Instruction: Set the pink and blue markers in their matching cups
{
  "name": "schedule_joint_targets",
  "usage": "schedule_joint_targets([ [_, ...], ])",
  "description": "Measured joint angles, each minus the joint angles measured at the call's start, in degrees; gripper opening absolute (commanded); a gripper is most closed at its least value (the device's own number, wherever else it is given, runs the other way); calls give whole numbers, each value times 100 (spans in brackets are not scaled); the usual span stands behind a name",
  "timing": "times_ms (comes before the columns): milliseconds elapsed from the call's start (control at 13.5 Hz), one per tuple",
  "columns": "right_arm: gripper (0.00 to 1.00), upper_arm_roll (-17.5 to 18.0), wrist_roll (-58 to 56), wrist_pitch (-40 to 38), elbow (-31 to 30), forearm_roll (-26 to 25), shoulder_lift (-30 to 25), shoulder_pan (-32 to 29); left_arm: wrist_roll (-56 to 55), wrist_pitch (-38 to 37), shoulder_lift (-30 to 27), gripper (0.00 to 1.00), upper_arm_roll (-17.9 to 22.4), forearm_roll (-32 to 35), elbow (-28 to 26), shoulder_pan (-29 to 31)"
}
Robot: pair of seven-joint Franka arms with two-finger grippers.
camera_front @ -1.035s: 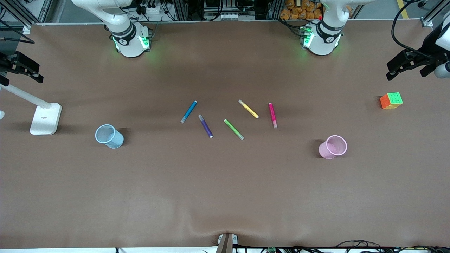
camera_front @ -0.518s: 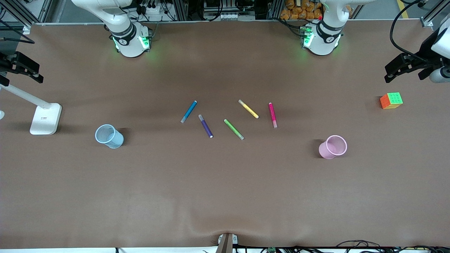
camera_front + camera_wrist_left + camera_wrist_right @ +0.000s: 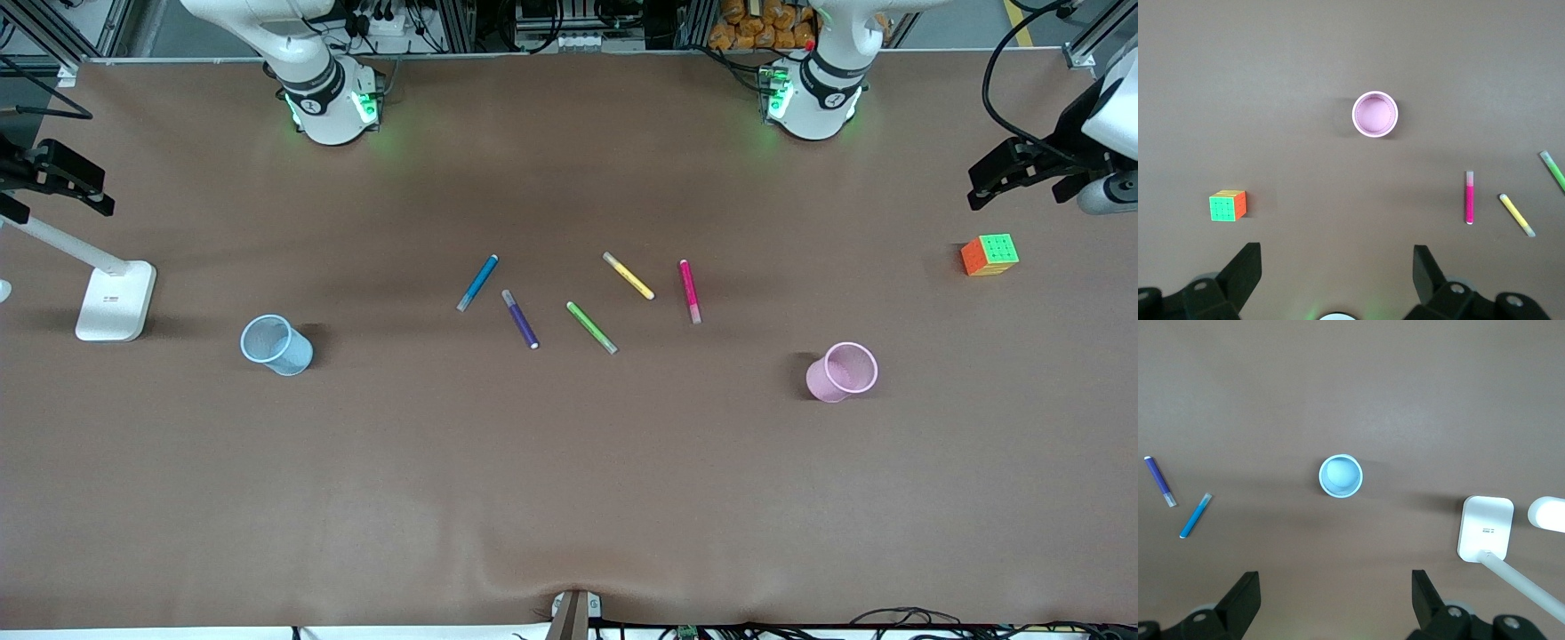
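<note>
The pink marker (image 3: 690, 291) is lying flat on the brown table (image 3: 569, 489), at the left arm's end of a loose row of five pens, and the pink cup (image 3: 842, 372) is standing upright nearer to the front camera than that marker and farther toward the left arm's end. The yellow pen (image 3: 629, 276) is lying just beside the pink marker, apart from it, with the green pen (image 3: 591, 327) and the purple pen (image 3: 520, 318) following toward the right arm's end. The blue marker (image 3: 477, 283) is closing the row there, near the purple pen without touching it. The blue cup (image 3: 276, 345) is standing upright well apart from the pink marker, near the white lamp base (image 3: 116, 300). A colour cube (image 3: 989, 254) is sitting past the pink cup toward the left arm's end. The left gripper (image 3: 1337, 263) is hovering high over the cube's end of the table, fingers spread wide and holding nothing. The right gripper (image 3: 1335, 590) is hovering over the lamp's end, fingers likewise spread and empty.
</note>
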Motion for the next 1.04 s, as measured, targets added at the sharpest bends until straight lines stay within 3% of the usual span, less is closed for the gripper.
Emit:
schedule_joint_targets([
  [739,100,0,0,0,0,0,16,0,-6,-4,420,100,-177,-7,1,-262],
  [1035,100,3,-1,0,0,0,51,0,-666,-4,714,100,-587,-24,2,-288],
])
